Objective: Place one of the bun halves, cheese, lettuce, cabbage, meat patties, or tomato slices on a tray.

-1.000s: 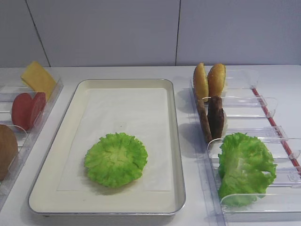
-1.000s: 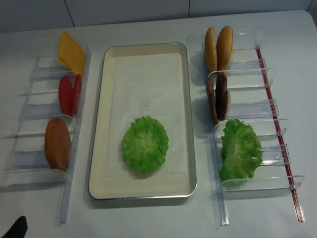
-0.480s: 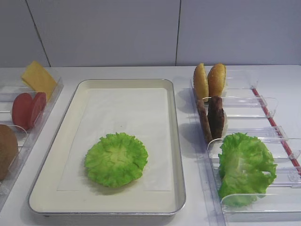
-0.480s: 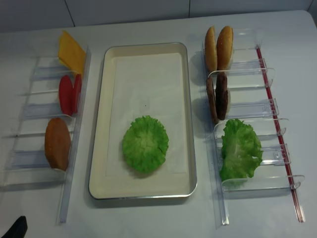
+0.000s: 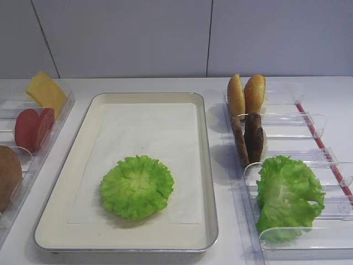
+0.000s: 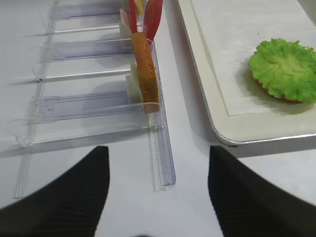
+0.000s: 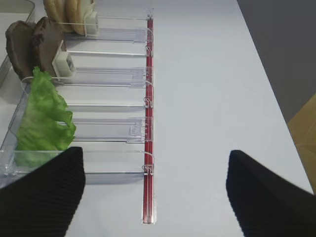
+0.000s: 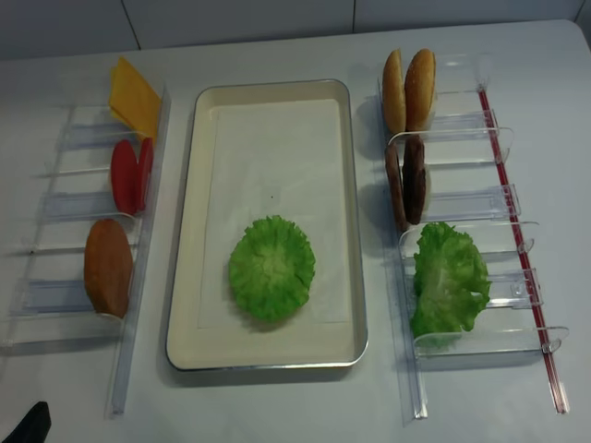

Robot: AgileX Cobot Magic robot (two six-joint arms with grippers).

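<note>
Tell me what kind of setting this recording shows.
Probably a lab tabletop mocked up as a burger-assembly station: a white table against plain panel walls, clear racks holding bun halves, patties and tomato slices, and a lined tray with lettuce on it.

Bright green lettuce point(image 5: 137, 186) lies on the cream tray point(image 5: 207, 182) with its white liner. Golden-brown bun halves point(image 5: 246, 94), dark brown meat patties point(image 5: 248, 138), red tomato slices point(image 5: 33, 128), yellow cheese point(image 5: 45, 91).

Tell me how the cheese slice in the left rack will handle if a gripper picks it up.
The cheese is a thin yellow square leaning in the clear rack, so it probably weighs little. Being so thin, it may flex in a pinch. Its smooth face could slip between the pads.
</note>
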